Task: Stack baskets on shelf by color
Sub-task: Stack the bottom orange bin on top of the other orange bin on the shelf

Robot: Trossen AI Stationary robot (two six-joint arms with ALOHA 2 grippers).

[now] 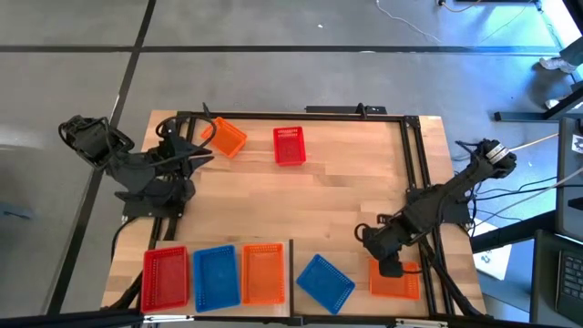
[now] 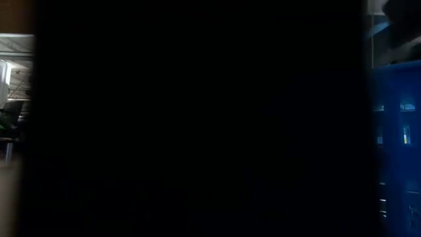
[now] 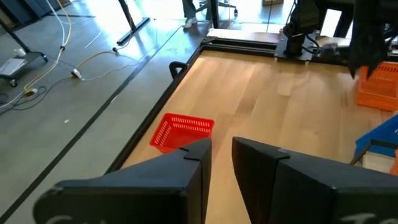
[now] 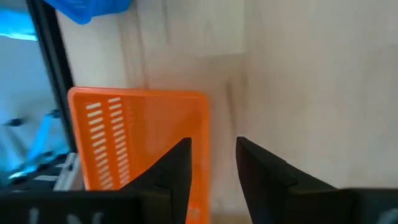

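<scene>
On the pale shelf [image 1: 127,273] at the table's near left, a red basket [image 1: 166,276], a blue one [image 1: 216,275] and an orange one [image 1: 263,272] sit side by side. A loose blue basket [image 1: 324,282] lies askew to their right. Another orange basket [image 1: 228,139] and a red one [image 1: 290,146] [image 3: 180,132] rest near the far edge. My left gripper [image 1: 208,150] [image 3: 221,155] is open beside that far orange basket. My right gripper [image 1: 392,267] [image 4: 214,168] is open over a third orange basket [image 1: 398,282] [image 4: 140,140] at the near right. My right gripper points down at the orange basket's side wall [image 4: 202,143], with one finger [image 4: 174,171] over the basket and the other outside it. Whether either finger touches the wall I cannot tell.
A black metal frame [image 1: 414,155] runs along the table's far and right sides, close to the right arm. The middle of the plank tabletop [image 1: 310,210] is bare wood. The low view is almost wholly blocked by something dark, with blue showing at its right.
</scene>
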